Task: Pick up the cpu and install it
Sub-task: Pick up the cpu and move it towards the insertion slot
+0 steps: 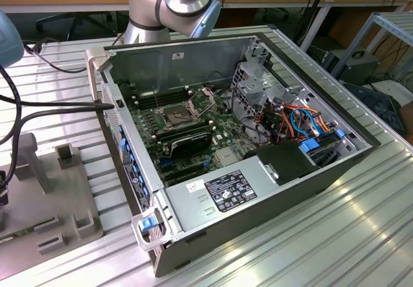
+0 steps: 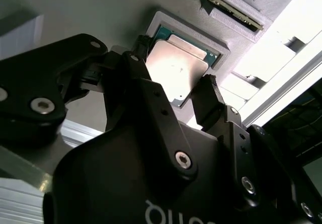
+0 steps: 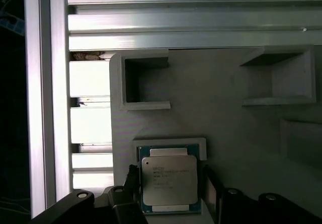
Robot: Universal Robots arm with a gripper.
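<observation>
The cpu (image 3: 168, 179) is a small square chip with a dull silver top. It lies flat in a raised grey pocket (image 3: 171, 142) of a grey holder block. In both wrist views my gripper (image 3: 170, 181) hangs just over it, open, with one black finger on each side of the chip. The fingertips (image 2: 142, 47) stand close to the cpu (image 2: 177, 65) edges and a thin gap shows on each side. The gripper (image 2: 175, 67) has nothing lifted. In the exterior view the motherboard's cpu socket (image 1: 177, 114) sits with its metal frame swung up.
An open computer case (image 1: 258, 190) lies on a ribbed aluminium table (image 1: 335, 235). The grey holder block (image 1: 51, 197) with raised slots is at the exterior view's left. The arm (image 1: 174, 0) rises at the back. Cables (image 1: 45, 109) run over the table. Other recesses (image 3: 146, 80) flank the pocket.
</observation>
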